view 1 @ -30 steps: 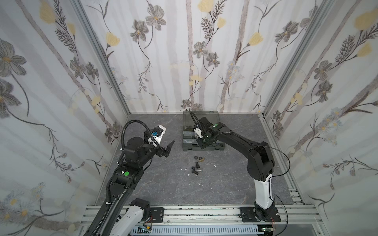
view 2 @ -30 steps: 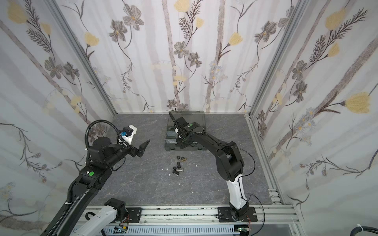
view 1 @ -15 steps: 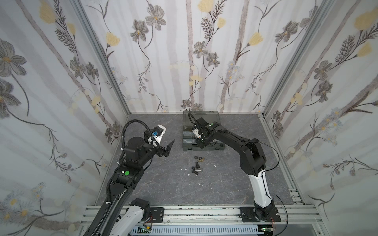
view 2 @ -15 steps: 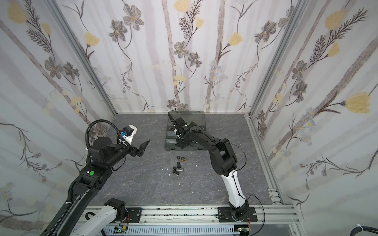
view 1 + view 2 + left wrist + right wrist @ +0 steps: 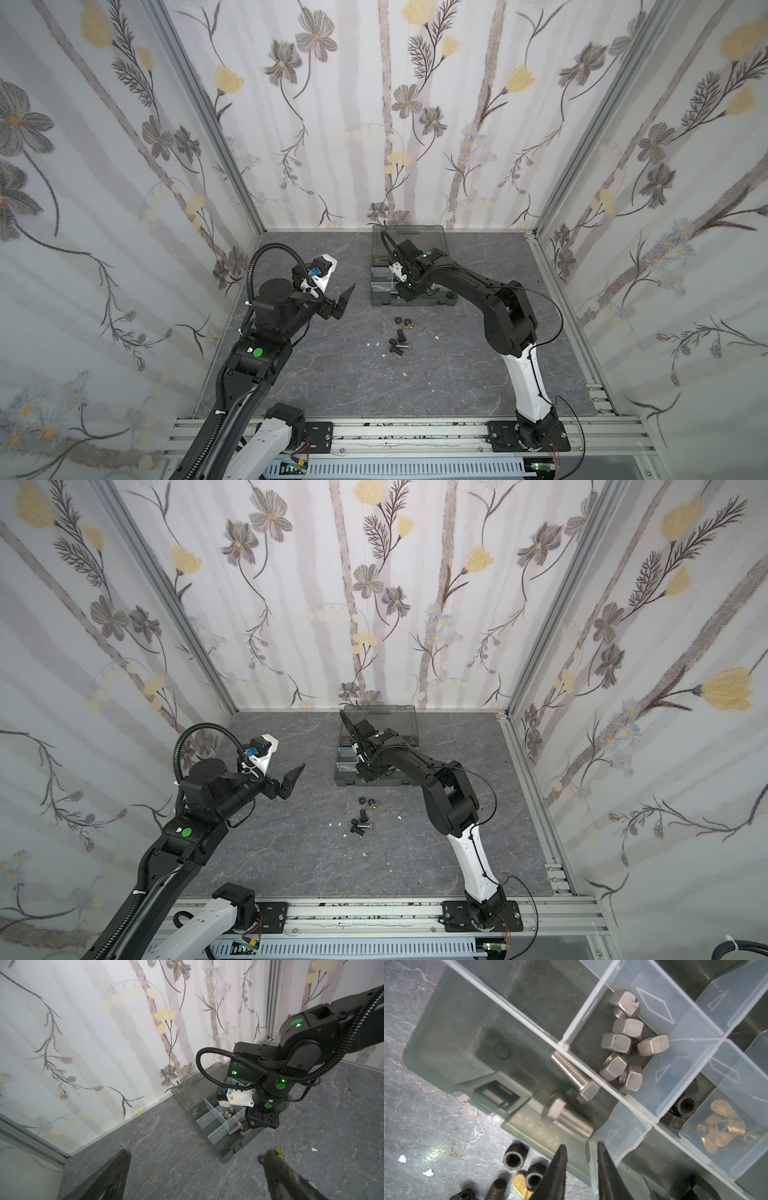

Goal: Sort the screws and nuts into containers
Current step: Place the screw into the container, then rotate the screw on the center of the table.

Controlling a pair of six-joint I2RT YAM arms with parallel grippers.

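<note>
Trouble likeliest at the divider (image 5: pixel 612 1136): with the right gripper (image 5: pixel 581 1146) parted only a sliver, gripping nothing, and poised just beside that thin translucent wall at the near edge of the organizer case (image 5: pixel 456 1032), could snag it on a sideways pull, spring it from its slot and mix compartments. Could also jar the silver screws (image 5: pixel 575 1076) lying in the near left compartment. Round-shanked and threaded, so apt to roll, with the nearer one blurred and perhaps not settled.

Further right and back, each kind in its own compartment: dull silver hex nuts (image 5: pixel 620 1043) in a heap, black nuts (image 5: pixel 687 1105), brass wing nuts (image 5: pixel 720 1126).

On the grey marbled table (image 5: pixel 436 1115) just near of the case, yet to sort: loose black nuts (image 5: pixel 517 1150), black screws (image 5: pixel 497 1187) and one loose wing nut (image 5: pixel 520 1185), bunched and touching. Risky to close tapered black tips on so tight a cluster: apt to flick neighbours away or let a smooth ring squirt out. Beside them, white flecks (image 5: pixel 402 1158), not for picking.

Off to the left, well apart from all hardware: left gripper (image 5: pixel 197 1167) spread wide, empty.
</note>
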